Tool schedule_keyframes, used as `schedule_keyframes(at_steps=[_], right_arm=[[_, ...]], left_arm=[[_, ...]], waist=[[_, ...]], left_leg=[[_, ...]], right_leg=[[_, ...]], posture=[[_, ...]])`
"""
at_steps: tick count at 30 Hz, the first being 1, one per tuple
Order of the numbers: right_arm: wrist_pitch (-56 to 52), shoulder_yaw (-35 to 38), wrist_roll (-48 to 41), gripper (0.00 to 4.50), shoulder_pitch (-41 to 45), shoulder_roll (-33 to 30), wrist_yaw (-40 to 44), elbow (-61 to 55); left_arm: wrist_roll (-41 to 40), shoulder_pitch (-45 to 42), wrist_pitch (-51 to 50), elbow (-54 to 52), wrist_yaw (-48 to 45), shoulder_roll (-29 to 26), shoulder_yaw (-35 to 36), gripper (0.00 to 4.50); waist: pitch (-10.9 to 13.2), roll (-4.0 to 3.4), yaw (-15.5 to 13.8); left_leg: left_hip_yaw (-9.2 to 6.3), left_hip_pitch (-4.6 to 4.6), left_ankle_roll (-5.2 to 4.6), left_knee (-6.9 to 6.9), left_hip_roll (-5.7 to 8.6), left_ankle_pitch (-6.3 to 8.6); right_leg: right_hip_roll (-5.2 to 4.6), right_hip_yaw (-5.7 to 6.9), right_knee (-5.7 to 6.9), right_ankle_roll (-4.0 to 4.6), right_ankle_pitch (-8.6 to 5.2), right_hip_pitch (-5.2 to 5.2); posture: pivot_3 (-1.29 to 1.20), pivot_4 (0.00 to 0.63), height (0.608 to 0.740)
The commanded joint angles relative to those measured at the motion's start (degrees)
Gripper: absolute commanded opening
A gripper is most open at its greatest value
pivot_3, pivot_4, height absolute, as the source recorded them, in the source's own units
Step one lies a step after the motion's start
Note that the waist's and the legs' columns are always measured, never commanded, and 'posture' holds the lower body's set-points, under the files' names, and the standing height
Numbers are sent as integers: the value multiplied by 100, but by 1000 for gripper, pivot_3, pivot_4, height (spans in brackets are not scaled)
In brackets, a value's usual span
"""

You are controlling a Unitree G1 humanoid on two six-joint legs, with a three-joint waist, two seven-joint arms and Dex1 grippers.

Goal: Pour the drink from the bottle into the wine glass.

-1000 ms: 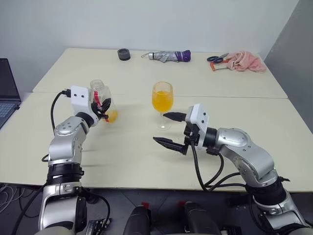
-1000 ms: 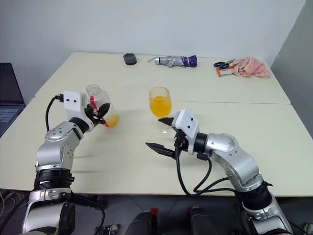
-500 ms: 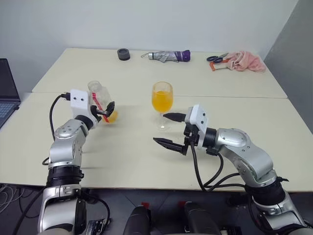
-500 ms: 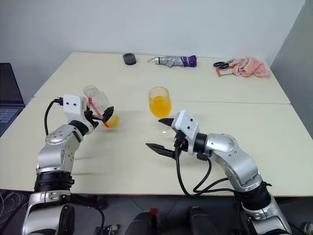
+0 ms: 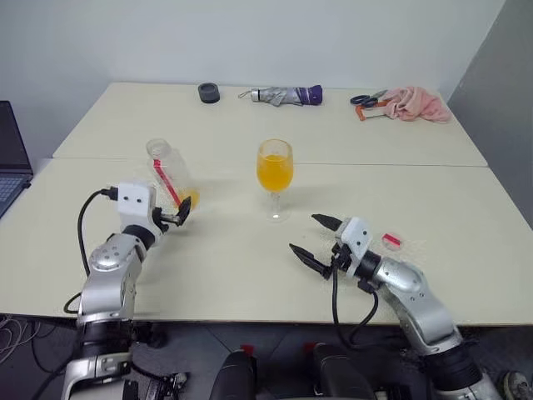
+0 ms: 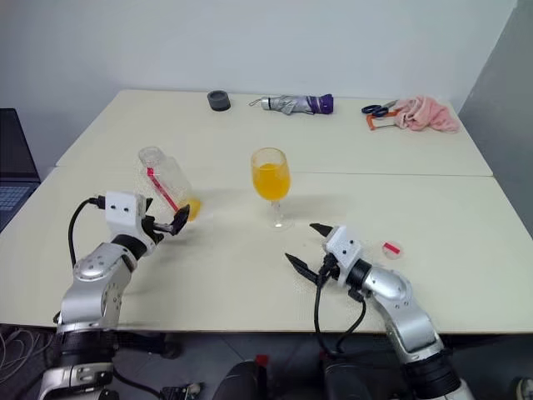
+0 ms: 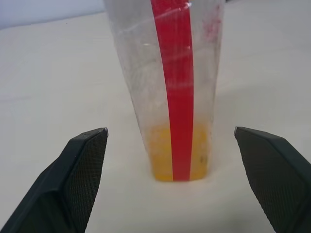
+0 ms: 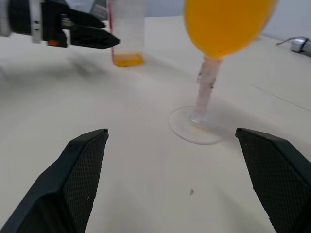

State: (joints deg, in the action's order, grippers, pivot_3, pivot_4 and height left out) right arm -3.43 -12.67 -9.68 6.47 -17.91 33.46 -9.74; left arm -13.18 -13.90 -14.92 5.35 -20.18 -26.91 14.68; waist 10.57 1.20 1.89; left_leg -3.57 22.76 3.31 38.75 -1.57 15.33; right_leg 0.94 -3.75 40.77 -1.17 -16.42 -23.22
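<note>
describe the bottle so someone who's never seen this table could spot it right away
Start at the near table and find the wine glass of orange drink near its middle. The bottle stands to the robot's left of it, just beyond the open left hand. It is clear plastic, uncapped, with a red vertical strip and a little orange liquid at the bottom.

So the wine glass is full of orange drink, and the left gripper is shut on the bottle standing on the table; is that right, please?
Not quite: the left gripper is open, its fingers apart on either side of the bottle without touching it, as the left wrist view shows. The wine glass does hold the orange drink, and the bottle stands on the table.
</note>
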Motion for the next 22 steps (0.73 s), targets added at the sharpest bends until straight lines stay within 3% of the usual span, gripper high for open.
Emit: schedule_keyframes(at_steps=[1,8,22], right_arm=[[504,339,35,4500,-232,93,-235,175],[672,1064,-187,4500,-227,706,-1011,647],[559,1239,-278,4500,-202,728,-896,725]], left_arm=[[-208,280,-137,-592,292,197,319,4450],[-301,1091,-57,-1334,599,709,439,4450],[-362,1632,194,-1720,489,989,329,4450]], waist=[[0,0,-2],[0,0,-2],[0,0,0]], left_leg=[[1,0,0,0,0,0],[14,-6,0,-2,-2,0],[31,-12,0,-6,4,1]], right_leg=[[0,-1,0,0,0,0],[0,-16,0,-1,-1,1],[12,-27,-7,-17,-10,0]], posture=[[0,150,740],[0,150,740],[0,150,740]])
